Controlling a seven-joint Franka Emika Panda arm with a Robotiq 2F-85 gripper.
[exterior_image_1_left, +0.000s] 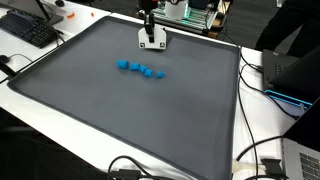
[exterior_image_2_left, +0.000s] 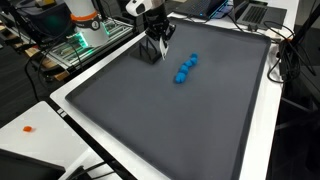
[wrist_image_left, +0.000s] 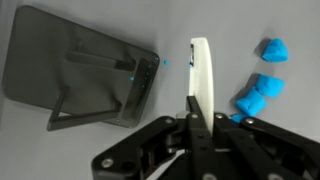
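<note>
The hand (exterior_image_1_left: 151, 33) is drawn narrow, its fingers pinched from both sides on a thin white piece (wrist_image_left: 201, 70) that sticks out past the fingertips, edge-on to the wrist camera. It hangs low over the far end of the dark mat (exterior_image_1_left: 120, 110) that covers the counter (exterior_image_2_left: 40, 120); whether the piece's lower end touches the mat I cannot tell. To handle this well, I judge that the grip should be firm and square, since so slim a piece held near one end could pivot between the pads if nudged sideways. Any lowering should be slow and straight, so that the piece meets the mat flat rather than on a corner. Clearance on either side matters too. A group of small blue pieces (wrist_image_left: 262, 90) lies near the hand, to its right in the wrist view, and a dark grey stand (wrist_image_left: 85, 75) with a propped back lies just beside the hand to its left, so sideways drift either way risks a bump. Only the wrist view shows the pinch clearly; in only one of the exterior views the grey stand is lost against the mat or behind the hand. An exterior view gives what the wrist view cannot: the blue pieces (exterior_image_1_left: 140, 69) run in a short line nearer the mat's middle, apart from the hand, and the white piece shows its broad face.
</note>
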